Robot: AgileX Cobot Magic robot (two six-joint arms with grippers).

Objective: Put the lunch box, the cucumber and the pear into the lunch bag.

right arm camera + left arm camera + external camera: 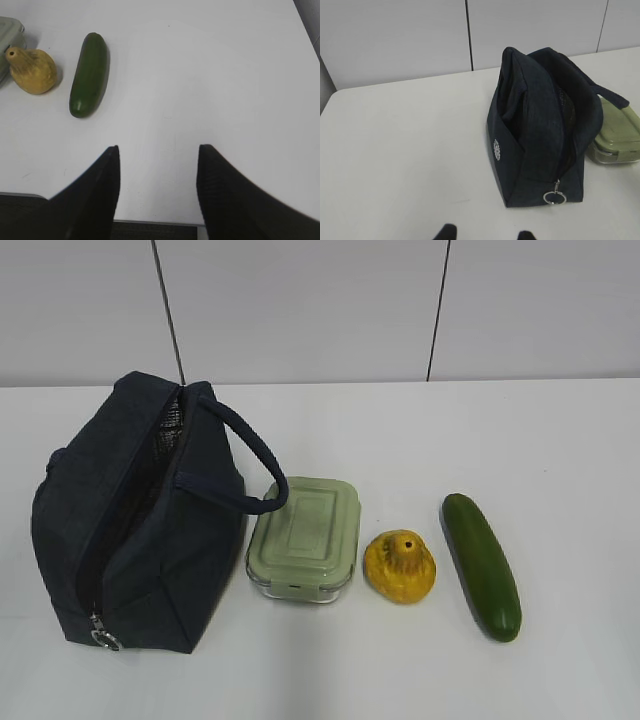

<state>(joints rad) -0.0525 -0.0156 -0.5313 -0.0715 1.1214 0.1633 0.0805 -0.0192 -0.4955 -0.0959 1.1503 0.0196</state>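
Bag, box, pear and cucumber line the table left to right outside, while only my wrists show my tools: right tool spread over bare table, left tool tips apart before the unzipped bag.

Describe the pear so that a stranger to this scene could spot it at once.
Start at the lunch bag on the left of the table. Right of it come the lunch box, the pear and the cucumber. The pear is the squat yellow-orange one.
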